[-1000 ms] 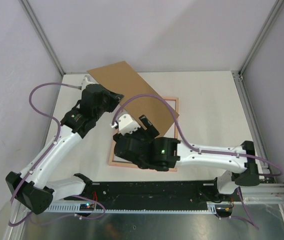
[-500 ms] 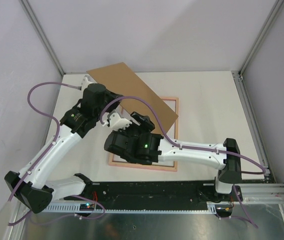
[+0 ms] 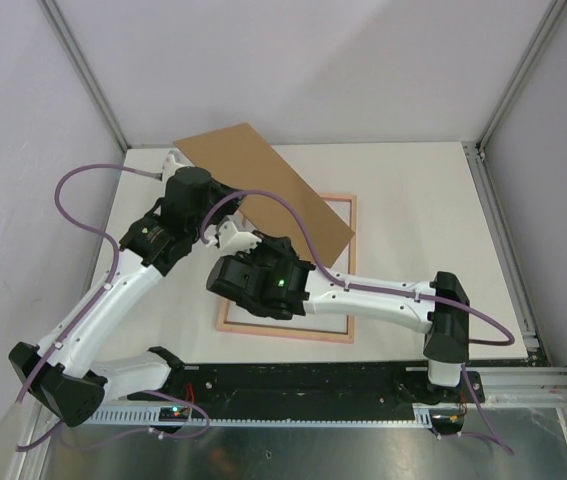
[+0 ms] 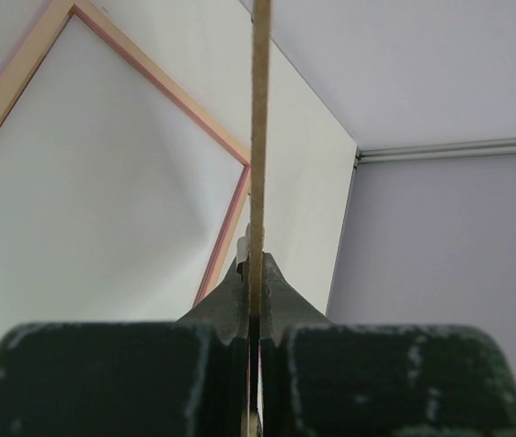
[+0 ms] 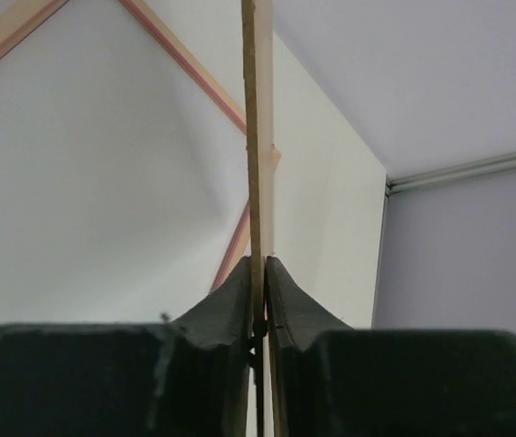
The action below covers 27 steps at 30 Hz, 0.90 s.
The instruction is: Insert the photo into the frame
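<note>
A plain brown board (image 3: 263, 180) hangs tilted over the pale pink frame (image 3: 351, 232), which lies flat on the white table. No sunflower print shows, so the photo is hidden from me. My left gripper (image 3: 223, 203) is shut on the board's left edge, and the board appears edge-on (image 4: 259, 137) between its fingers (image 4: 257, 273). My right gripper (image 3: 256, 243) is shut on the board's near edge, where a thin tan edge (image 5: 258, 137) is pinched at the fingertips (image 5: 260, 273). Frame rails (image 4: 148, 77) (image 5: 185, 59) lie below the board.
The white tabletop (image 3: 413, 200) is bounded by grey walls with metal corner posts (image 3: 83, 70). A black rail (image 3: 303, 385) with the arm bases runs along the near edge. Purple cables (image 3: 73, 190) loop from both arms.
My right arm has slid left and toward the board, and its jaws have gone from open to shut on the board's near edge. The left arm has shifted only slightly, still gripping.
</note>
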Each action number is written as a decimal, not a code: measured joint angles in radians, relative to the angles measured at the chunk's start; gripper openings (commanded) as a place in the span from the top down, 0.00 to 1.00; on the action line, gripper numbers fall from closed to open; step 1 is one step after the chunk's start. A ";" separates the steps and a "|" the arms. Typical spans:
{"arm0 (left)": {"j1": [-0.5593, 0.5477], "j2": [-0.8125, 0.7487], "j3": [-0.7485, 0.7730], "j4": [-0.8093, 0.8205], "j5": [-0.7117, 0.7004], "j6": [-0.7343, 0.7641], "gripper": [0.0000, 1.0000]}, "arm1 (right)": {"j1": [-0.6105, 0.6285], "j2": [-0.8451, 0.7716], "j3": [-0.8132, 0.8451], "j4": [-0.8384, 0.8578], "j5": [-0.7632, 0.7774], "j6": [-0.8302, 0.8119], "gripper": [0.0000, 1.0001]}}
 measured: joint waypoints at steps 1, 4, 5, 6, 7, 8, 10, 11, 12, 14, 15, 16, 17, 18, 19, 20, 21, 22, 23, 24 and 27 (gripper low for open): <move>0.000 0.000 0.000 0.000 0.000 0.001 1.00 | -0.003 0.000 0.001 0.000 0.004 -0.005 0.97; 0.001 0.000 0.000 -0.006 -0.005 0.002 0.97 | -0.010 0.000 0.003 -0.004 0.019 -0.014 1.00; 0.001 0.000 0.000 -0.006 -0.004 0.002 0.91 | -0.011 0.000 0.004 -0.005 0.018 -0.015 1.00; 0.001 0.000 0.000 -0.005 -0.003 0.003 0.77 | -0.011 0.000 0.004 -0.006 0.021 -0.016 1.00; 0.001 0.000 0.000 -0.005 -0.002 0.008 0.65 | -0.011 0.000 0.004 -0.006 0.024 -0.018 1.00; 0.001 0.000 0.000 0.000 0.001 0.013 0.53 | -0.010 0.000 0.005 -0.007 0.027 -0.018 1.00; 0.001 0.000 0.008 0.013 0.006 0.025 0.36 | -0.012 0.000 0.005 -0.010 0.023 -0.017 1.00; 0.001 0.000 0.015 0.019 0.007 0.033 0.29 | -0.012 0.001 0.005 -0.013 0.019 -0.018 1.00; 0.001 0.000 0.025 0.023 0.007 0.040 0.22 | -0.012 0.001 0.005 -0.014 0.019 -0.019 1.00; 0.000 0.000 0.047 0.032 0.006 0.063 0.12 | -0.014 0.001 0.005 -0.015 0.023 -0.025 1.00; 0.000 0.000 0.063 0.036 0.004 0.074 0.08 | -0.016 0.001 0.005 -0.015 0.025 -0.028 1.00; -0.001 0.000 0.079 0.037 0.003 0.089 0.04 | -0.017 0.001 0.005 -0.014 0.029 -0.034 1.00; -0.001 0.000 0.094 0.037 0.002 0.103 0.02 | -0.018 0.001 0.006 -0.011 0.031 -0.035 1.00; 0.000 0.000 0.113 0.034 0.001 0.121 0.01 | -0.020 0.000 0.006 -0.009 0.036 -0.036 1.00; 0.003 0.000 0.134 0.027 0.003 0.138 0.01 | -0.023 -0.002 0.006 -0.006 0.039 -0.036 1.00; 0.007 0.000 0.155 0.022 0.004 0.157 0.01 | -0.029 -0.005 0.006 -0.002 0.041 -0.036 1.00; 0.013 0.000 0.180 0.023 0.006 0.179 0.01 | -0.035 -0.010 0.006 -0.004 0.042 -0.036 1.00; 0.023 0.000 0.201 0.022 0.008 0.196 0.01 | -0.042 -0.017 0.006 -0.005 0.042 -0.036 1.00; 0.040 0.001 0.226 0.028 0.010 0.215 0.00 | -0.049 -0.027 0.006 -0.008 0.039 -0.036 1.00; 0.060 0.000 0.252 0.035 0.010 0.233 0.00 | -0.056 -0.038 0.006 -0.017 0.037 -0.039 1.00; 0.115 0.000 0.314 0.062 0.011 0.281 0.00 | -0.078 -0.077 0.006 -0.044 0.028 -0.031 1.00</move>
